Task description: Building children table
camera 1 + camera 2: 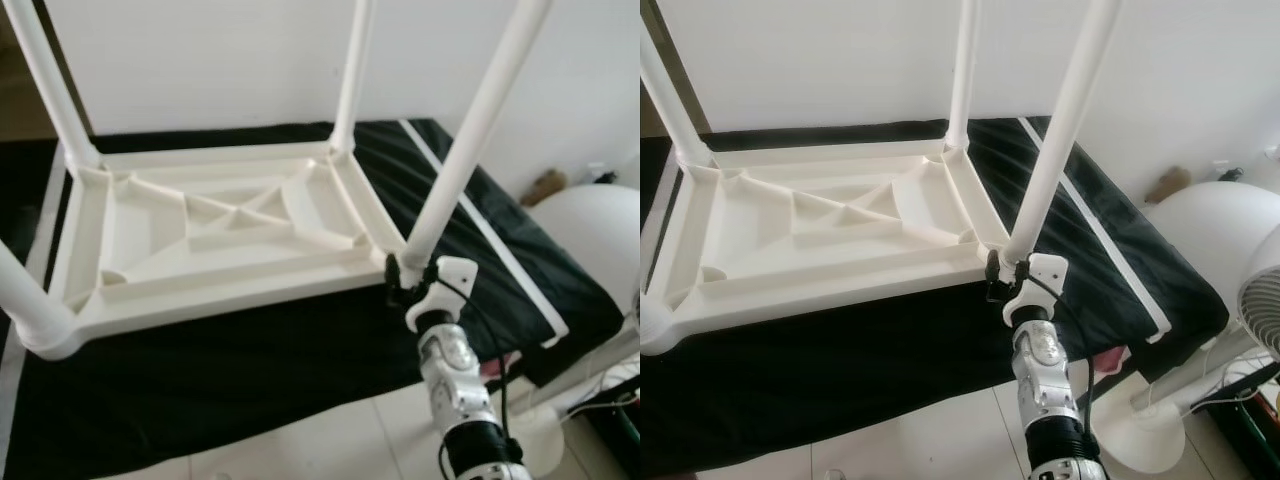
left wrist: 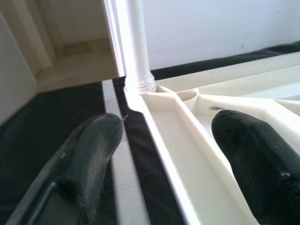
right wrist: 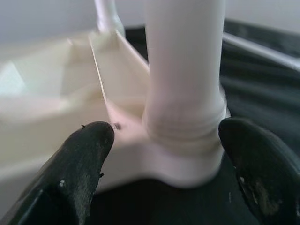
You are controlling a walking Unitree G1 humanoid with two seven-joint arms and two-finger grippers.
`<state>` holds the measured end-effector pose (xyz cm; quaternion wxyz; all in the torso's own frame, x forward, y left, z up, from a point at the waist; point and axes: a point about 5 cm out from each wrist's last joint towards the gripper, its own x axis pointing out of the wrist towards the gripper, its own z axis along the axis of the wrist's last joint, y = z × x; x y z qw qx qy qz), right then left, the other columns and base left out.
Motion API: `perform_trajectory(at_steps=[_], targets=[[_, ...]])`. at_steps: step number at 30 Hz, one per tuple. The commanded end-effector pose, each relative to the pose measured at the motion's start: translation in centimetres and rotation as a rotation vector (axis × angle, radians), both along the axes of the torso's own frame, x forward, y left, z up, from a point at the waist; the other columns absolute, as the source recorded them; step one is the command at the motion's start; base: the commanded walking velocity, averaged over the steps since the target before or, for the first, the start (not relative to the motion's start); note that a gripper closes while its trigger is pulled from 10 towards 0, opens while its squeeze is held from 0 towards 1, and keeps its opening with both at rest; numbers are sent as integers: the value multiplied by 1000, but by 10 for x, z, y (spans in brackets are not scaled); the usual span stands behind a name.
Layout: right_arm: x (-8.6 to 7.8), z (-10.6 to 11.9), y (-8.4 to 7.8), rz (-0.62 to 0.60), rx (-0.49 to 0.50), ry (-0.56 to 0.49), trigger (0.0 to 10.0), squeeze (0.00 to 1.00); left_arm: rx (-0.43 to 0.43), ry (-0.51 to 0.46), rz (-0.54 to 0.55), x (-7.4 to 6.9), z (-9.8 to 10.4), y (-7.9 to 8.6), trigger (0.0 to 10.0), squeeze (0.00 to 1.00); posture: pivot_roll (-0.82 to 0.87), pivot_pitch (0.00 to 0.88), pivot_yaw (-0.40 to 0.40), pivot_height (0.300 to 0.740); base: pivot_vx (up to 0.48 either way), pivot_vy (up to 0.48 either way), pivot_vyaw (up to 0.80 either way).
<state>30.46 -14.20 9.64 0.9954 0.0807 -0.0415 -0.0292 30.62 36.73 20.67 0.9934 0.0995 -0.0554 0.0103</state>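
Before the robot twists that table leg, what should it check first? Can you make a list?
1. All four legs standing in the upside-down table top: ok, a leg rises from each corner.
2. Right gripper at the near right leg: ok, its fingers sit on either side of the leg's base, open.
3. Fingers touching the leg: cannot tell, a gap shows on both sides.
4. Leg fully seated in its socket: cannot tell, though the threaded collar meets the corner.
5. Left gripper placed: ok, open over the table top's left edge, facing the far left leg.
6. Black cloth under the table top: ok, flat.
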Motion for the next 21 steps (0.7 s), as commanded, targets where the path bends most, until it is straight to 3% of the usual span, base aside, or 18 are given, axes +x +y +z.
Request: perform_trajectory(at_steps=[1,5,8,11,15,21], targets=[[-2,-3,1,-21,-11,14,10000,0,-11,45,26,4,-11,-4,10000,0,100,70,-13,740,0,0,0],[-7,-8,-3,-129,-42,39,10000,0,-49,40,-79,19,-17,-36,10000,0,84,71,-6,740,0,0,0],[-8,-8,-3,-155,-52,43,10000,0,-44,39,-122,23,-19,-48,10000,0,82,70,-5,740,0,0,0],[-9,-9,-6,-216,-53,71,10000,0,-25,59,-214,28,-27,-71,10000,0,78,68,-3,740,0,0,0],[-11,-17,-13,-288,10,131,10000,0,-12,70,-284,28,-32,-89,10000,0,76,65,-4,740,0,0,0],[-6,-20,-11,-258,20,173,10000,0,4,87,-342,26,-37,-102,10000,0,76,61,-4,740,0,0,0]])
